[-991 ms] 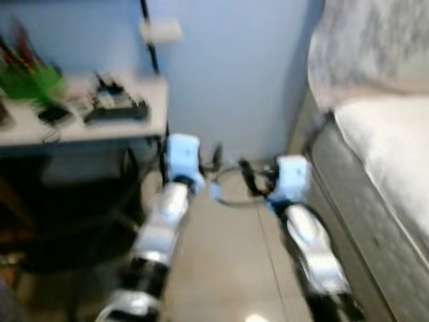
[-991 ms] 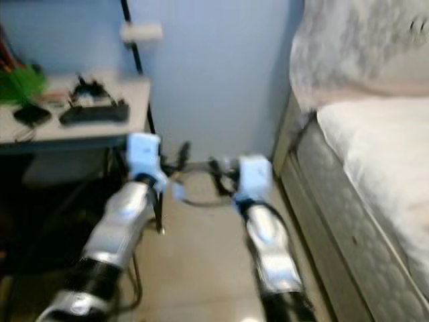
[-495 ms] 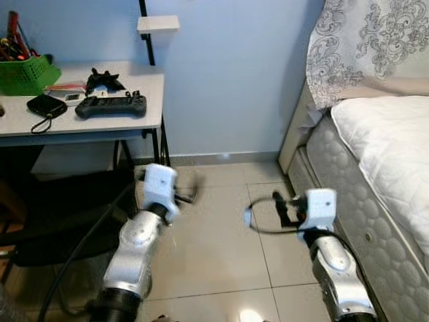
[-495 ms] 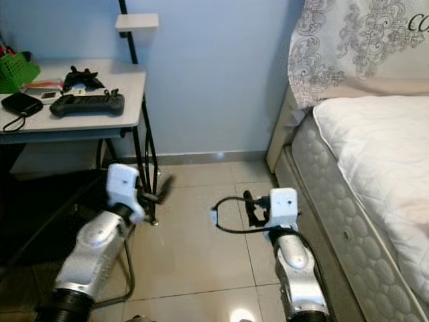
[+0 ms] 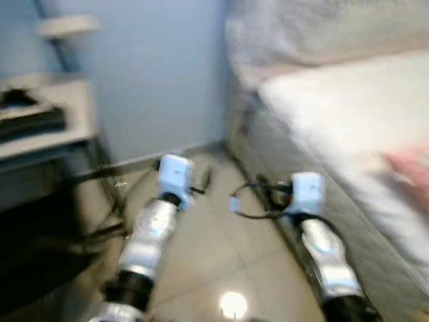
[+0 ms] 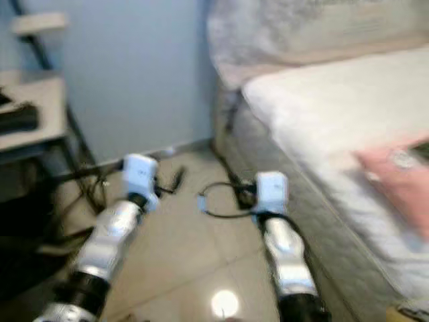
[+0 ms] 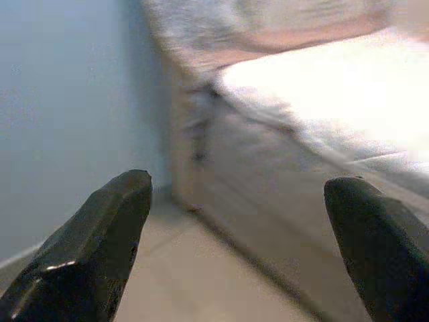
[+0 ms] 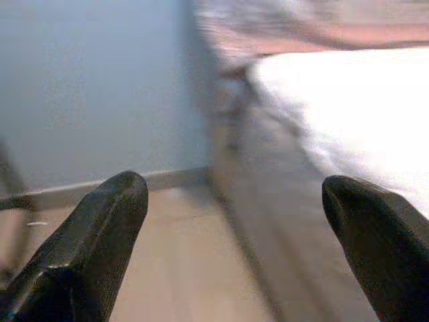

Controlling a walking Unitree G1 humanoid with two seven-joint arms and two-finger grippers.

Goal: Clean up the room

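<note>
The picture is blurred by motion. Both silver arms reach forward low over the tiled floor point(image 5: 221, 261). My left gripper point(image 5: 204, 181) is open, and in its wrist view the two black fingers point(image 7: 94, 248) stand wide apart with nothing between them. My right gripper point(image 5: 261, 191) is open too, its fingers point(image 8: 87, 248) spread and empty, close to the side of the bed point(image 5: 348, 194). A pink soft thing point(image 6: 395, 181) lies on the white bedding at the right; I cannot tell what it is.
A white desk point(image 5: 60, 127) with a black device point(image 5: 30, 121) on it stands at the left, dark space beneath it. A blue wall point(image 5: 154, 74) is ahead. The mattress side point(image 7: 268, 194) runs along the right. Floor lies between desk and bed.
The whole view has swung to the right and blurred: the desk slid to the left edge, the bed takes more room, and the pink thing came into view. Both grippers stay open.
</note>
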